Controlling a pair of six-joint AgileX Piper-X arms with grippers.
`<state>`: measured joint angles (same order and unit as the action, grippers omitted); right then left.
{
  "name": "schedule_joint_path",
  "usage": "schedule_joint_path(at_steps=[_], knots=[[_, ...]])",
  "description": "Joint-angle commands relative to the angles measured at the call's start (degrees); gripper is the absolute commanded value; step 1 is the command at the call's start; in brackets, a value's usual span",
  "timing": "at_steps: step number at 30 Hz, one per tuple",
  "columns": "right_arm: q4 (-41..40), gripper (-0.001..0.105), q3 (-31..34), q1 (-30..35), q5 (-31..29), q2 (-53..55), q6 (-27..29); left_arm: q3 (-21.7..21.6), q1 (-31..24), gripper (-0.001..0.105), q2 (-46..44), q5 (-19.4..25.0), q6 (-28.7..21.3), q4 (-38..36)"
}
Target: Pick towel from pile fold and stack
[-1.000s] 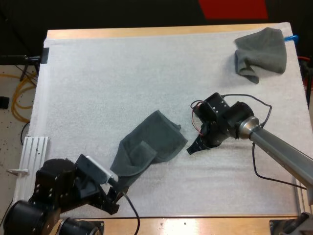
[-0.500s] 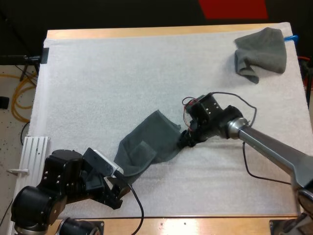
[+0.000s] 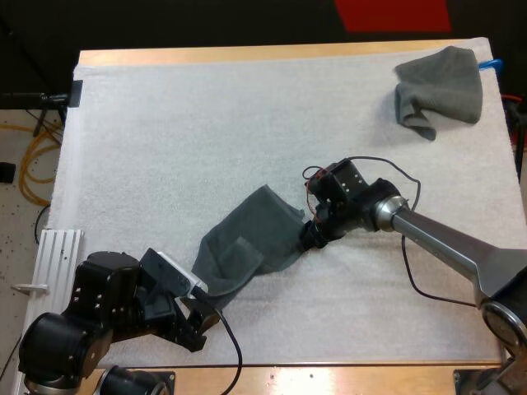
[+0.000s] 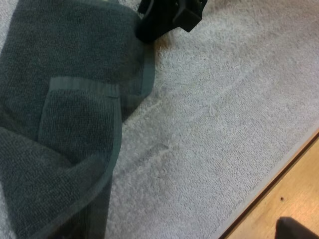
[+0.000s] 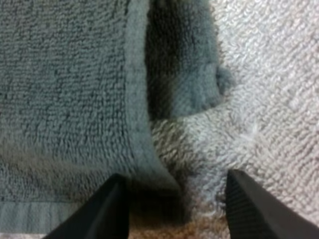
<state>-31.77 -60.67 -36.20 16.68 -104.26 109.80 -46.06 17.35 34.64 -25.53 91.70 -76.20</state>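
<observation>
The crumpled towel is lying near the middle of the white mat covering the tabletop, with one flap doubled over on itself. The right gripper is sitting right at the towel's right-hand corner. In the right wrist view its fingers are standing apart, released, straddling the hem where it is curling down onto the mat. Nothing is clamped yet. The left gripper is hovering just off the towel's near end, and it is released. A second towel is resting well apart, at the mat's far right corner.

Now, handling. This is looking like soft, light terry cloth with no stiffness at all, so it is likely going to drape and drag rather than lift as a sheet. It isn't fragile or slippery, and the pile should be giving good grip while clinging a little to the mat.

The best hold, I'm judging, is that stitched hem at the corner, which is denser than the body and less likely to bunch or slip out. The edge is lying flat, so a shallow pinch is risking mat fibres or only one layer. The opposite corner, nearest the left gripper, is looking like the matching hold for spreading the towel out.
</observation>
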Motion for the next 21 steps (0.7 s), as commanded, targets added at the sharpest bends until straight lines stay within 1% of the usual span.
schedule_joint_path(at_steps=[1,3,5,7,9,10,11,13,15,18,21], knots=[[-0.23,0.042,0.17,-0.21,2.4,-1.51,0.94,-0.07,0.27,0.072,-0.14,-0.76,-0.32,0.25],[-0.74,0.035,0.17,-0.87,4.03,-2.21,0.94,-0.07,0.27,0.072,-0.14,-0.76,-0.32,0.25],[-0.85,0.03,0.17,-2.24,4.14,-3.07,0.94,-0.07,0.27,0.072,-0.14,-0.76,-0.32,0.25],[-0.82,0.028,0.17,-3.51,3.52,-3.78,0.94,-0.07,0.27,0.072,-0.14,-0.76,-0.15,0.25],[-0.82,0.028,0.17,-4.89,0.95,-4.28,0.89,-0.07,0.27,0.072,-0.14,-0.76,0.39,0.25],[-0.82,0.028,0.17,-5.61,-1.38,-4.31,0.77,-0.07,0.27,0.072,-0.14,-0.79,0.93,0.25],[-0.82,0.026,0.17,-6.13,-3.25,-4.29,0.83,-0.07,0.27,0.072,-0.14,-0.87,1.25,0.25],[-0.99,0.016,-0.02,-6.45,-4.83,-4.14,0.96,-0.07,0.27,0.072,-0.14,-0.88,1.44,0.25],[-2.65,0.001,-0.62,-6.44,-5.9,-4.13,0.96,-0.07,0.27,0.072,-0.14,-0.88,1.42,0.25],[-5.92,0.0,-2.04,-6.44,-7.45,-3.68,1.1,-0.07,0.27,0.072,-0.14,-0.88,1.42,0.25],[-7.23,0.0,-2.55,-6.44,-9.04,-1.6,1.09,-0.07,0.27,0.072,-0.14,-0.88,1.42,0.25]])
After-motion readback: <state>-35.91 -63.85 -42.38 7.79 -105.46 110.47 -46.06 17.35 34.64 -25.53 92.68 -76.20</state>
